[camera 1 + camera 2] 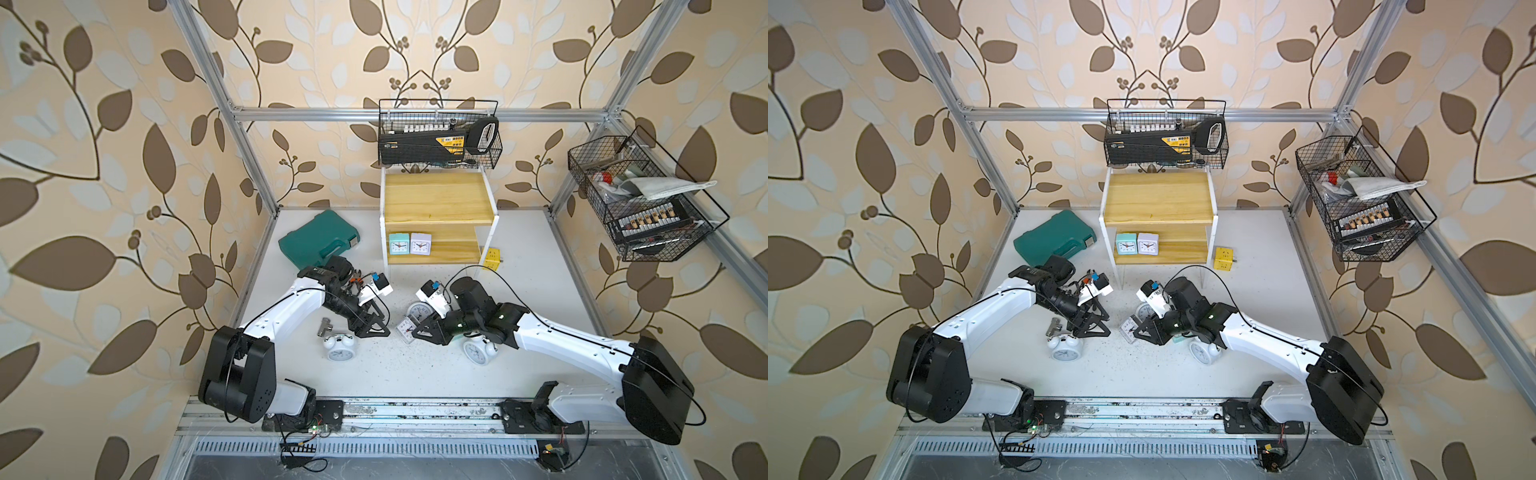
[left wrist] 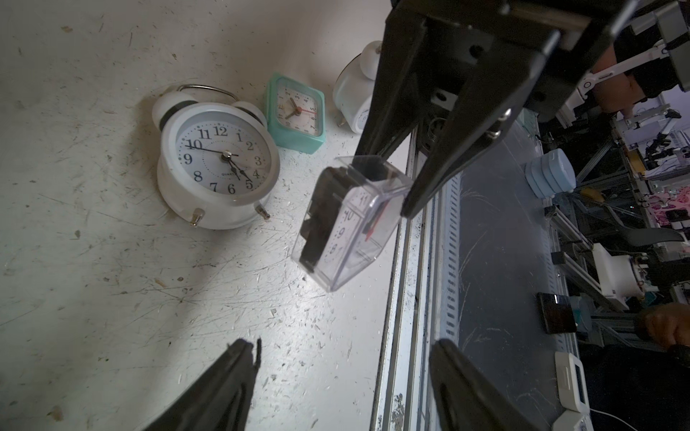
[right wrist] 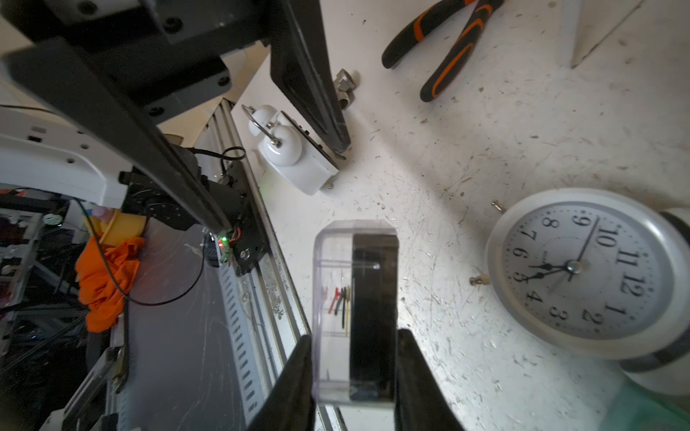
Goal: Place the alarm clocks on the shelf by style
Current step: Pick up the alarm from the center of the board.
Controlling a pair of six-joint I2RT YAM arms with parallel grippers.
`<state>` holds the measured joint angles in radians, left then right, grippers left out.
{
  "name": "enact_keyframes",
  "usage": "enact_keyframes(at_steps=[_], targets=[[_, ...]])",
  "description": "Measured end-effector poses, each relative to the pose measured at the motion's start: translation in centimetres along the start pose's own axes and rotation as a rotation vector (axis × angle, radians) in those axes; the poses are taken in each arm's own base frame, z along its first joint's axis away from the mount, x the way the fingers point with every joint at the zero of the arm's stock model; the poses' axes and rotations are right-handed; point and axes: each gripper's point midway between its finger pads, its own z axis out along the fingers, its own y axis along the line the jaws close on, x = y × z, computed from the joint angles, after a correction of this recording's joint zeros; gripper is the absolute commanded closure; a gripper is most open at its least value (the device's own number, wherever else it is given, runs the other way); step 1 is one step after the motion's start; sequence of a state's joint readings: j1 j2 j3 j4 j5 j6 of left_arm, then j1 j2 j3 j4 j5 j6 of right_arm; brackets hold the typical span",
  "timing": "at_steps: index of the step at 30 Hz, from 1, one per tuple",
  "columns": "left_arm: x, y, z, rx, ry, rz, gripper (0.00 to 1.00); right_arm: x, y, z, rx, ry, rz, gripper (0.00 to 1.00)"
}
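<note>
The right tool [image 3: 354,336] is clamped on a small clear-plastic square alarm clock [image 3: 354,309]. Its fingers press the clock's front and back, so the right wrist view shows the case edge-on. In both top views the clock hangs tilted well above the white counter [image 1: 415,374], between the two arms.

The left tool [image 2: 343,347] is spread apart and empty. Its mouth is aimed at the held clock from just beside it; whether a hand-over is meant cannot be told.

The two-tier shelf of light yellow boards and white side panels [image 1: 436,199] stands beyond the clock, away from both arm bases. On its lower board a mint square clock [image 1: 399,243] and a lilac square clock [image 1: 420,243] stand side by side at the left end, with bare board to their right. That gap probably suits the right arm, which holds the clock.

Three round white twin-bell clocks [image 1: 338,347] rest on the counter, with a teal square clock [image 2: 297,115] between two of them.
</note>
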<state>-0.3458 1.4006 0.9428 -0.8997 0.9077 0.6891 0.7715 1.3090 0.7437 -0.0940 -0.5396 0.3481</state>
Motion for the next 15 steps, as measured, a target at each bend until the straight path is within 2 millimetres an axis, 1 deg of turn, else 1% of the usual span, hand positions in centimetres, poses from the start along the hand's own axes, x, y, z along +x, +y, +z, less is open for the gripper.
enact_keyframes(at_steps=[4, 8, 12, 15], targets=[[-0.1, -0.3, 0.0, 0.017, -0.001, 0.000, 0.24, -0.6, 1.1, 0.3, -0.110, -0.023, -0.002, 0.70], [-0.3, -0.8, -0.2, 0.041, -0.006, 0.007, 0.27, -0.8, 1.8, 0.8, -0.189, -0.027, 0.003, 0.70], [-0.4, -1.3, -0.2, 0.072, -0.008, 0.007, 0.32, -1.2, 2.4, 1.2, -0.244, -0.032, 0.005, 0.71], [-0.2, -1.6, -0.2, 0.090, -0.006, 0.002, 0.37, -1.4, 2.8, 1.3, -0.274, -0.038, -0.001, 0.71]])
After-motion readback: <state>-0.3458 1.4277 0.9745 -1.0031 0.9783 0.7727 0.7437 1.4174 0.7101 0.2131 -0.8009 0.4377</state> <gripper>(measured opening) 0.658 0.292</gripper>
